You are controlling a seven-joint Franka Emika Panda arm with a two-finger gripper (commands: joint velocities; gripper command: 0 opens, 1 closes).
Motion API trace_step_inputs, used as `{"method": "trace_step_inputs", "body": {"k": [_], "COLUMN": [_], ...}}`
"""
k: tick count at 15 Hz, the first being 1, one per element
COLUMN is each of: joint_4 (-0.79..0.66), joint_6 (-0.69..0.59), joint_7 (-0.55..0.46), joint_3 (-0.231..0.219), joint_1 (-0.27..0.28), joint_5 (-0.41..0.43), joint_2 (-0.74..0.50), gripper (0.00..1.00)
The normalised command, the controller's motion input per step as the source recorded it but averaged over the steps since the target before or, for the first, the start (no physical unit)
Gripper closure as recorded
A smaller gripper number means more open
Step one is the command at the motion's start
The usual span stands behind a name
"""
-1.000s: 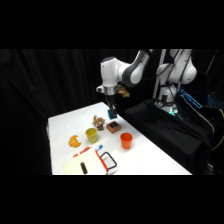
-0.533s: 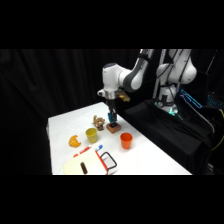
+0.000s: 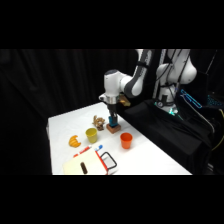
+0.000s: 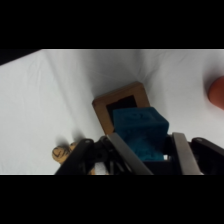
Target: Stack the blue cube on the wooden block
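Note:
My gripper (image 3: 113, 115) comes straight down over the table's far middle, shut on the blue cube (image 3: 113, 121). The cube hangs at the top of the reddish-brown wooden block (image 3: 114, 130); whether they touch I cannot tell. In the wrist view the blue cube (image 4: 139, 131) sits between my two fingers, with the gripper (image 4: 145, 136) around its sides. The wooden block (image 4: 111, 99) lies right beneath and beyond it, its dark square top partly covered by the cube.
A light tan wooden figure (image 3: 99, 122) stands just left of the block, also seen as wooden figure (image 4: 62, 152). A yellow cup (image 3: 91, 134), an orange cup (image 3: 126, 140), an orange piece (image 3: 74, 141), a pen (image 3: 90, 149) and a white box (image 3: 92, 162) lie nearer the front.
The gripper has come down with the blue cube from above the table to the top of the wooden block.

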Motion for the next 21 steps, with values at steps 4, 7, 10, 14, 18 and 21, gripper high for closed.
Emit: {"method": "trace_step_inputs", "body": {"k": [4,7,10,14,18,21], "joint_4": [-0.04,-0.06,-0.05,-0.04,-0.03,-0.06], "joint_6": [0.21,0.19,0.18,0.17,0.15,0.10], "joint_7": [-0.11,-0.14,-0.14,-0.15,-0.14,-0.11], "joint_3": [-0.015,-0.012,-0.018,-0.022,-0.036,-0.067], "joint_1": [0.021,0.012,0.004,-0.002,0.006,0.020], "joint_5": [0.120,0.141,0.145,0.150,0.126,0.075], "joint_2": [0.05,0.01,0.02,0.01,-0.02,-0.08], "gripper": [0.74,0.74,0.74,0.24,0.01,0.00]}}
